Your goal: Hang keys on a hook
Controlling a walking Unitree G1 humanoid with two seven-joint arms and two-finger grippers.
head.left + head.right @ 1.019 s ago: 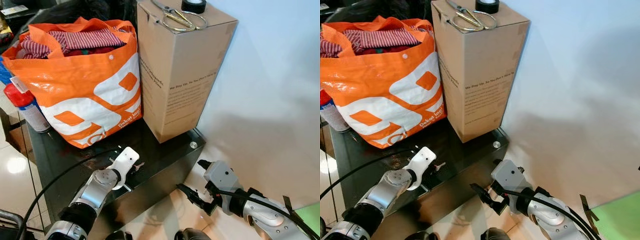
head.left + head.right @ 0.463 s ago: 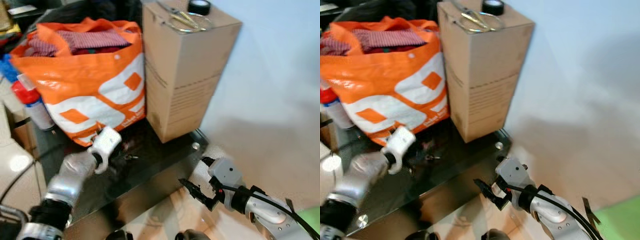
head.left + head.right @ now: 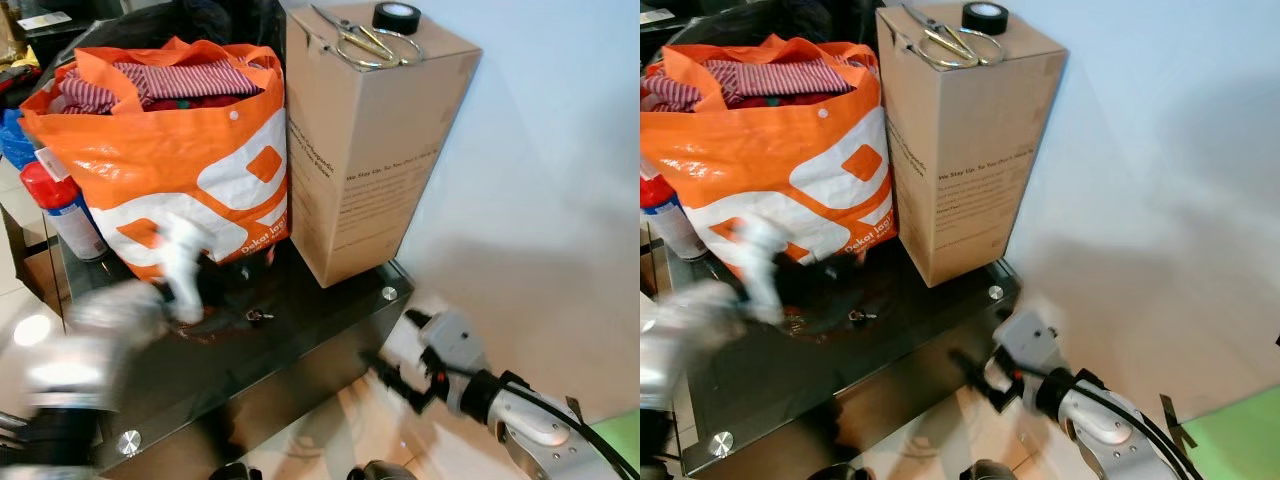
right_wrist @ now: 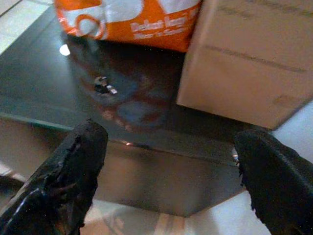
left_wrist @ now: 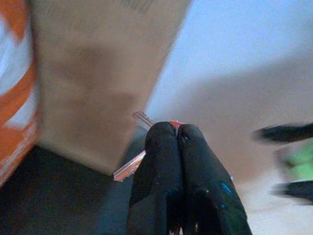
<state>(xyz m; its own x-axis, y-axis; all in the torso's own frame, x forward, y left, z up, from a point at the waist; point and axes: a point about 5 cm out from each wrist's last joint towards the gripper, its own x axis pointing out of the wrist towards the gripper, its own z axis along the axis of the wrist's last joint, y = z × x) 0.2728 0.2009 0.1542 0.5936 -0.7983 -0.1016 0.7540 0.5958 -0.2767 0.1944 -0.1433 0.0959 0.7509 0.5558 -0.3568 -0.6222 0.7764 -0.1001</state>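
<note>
The left pincer (image 5: 177,142) is pressed closed, and its wrist view shows a slim metal blade with a trace of red jutting from between the tips, which looks like a key (image 5: 131,166) pinched there; in the head views that arm is a motion-blurred streak in front of the orange bag (image 3: 160,160). A small metal piece (image 3: 257,316) lies on the dark glass worktop (image 3: 300,345) just in front of the bag, also visible in the right wrist view (image 4: 104,85); whether it belongs to the keys I cannot tell. The right pincer (image 4: 171,171) hangs spread wide below the worktop's front edge, idle. Beside the bag stands a tall cardboard box (image 3: 365,150) with scissors (image 3: 355,38) and a tape roll (image 3: 397,16) on top. No hook can be made out, so the sound course seems to be holding the pinch firm, slowing the swing so the key does not slip, and finding the hook before reaching.
</note>
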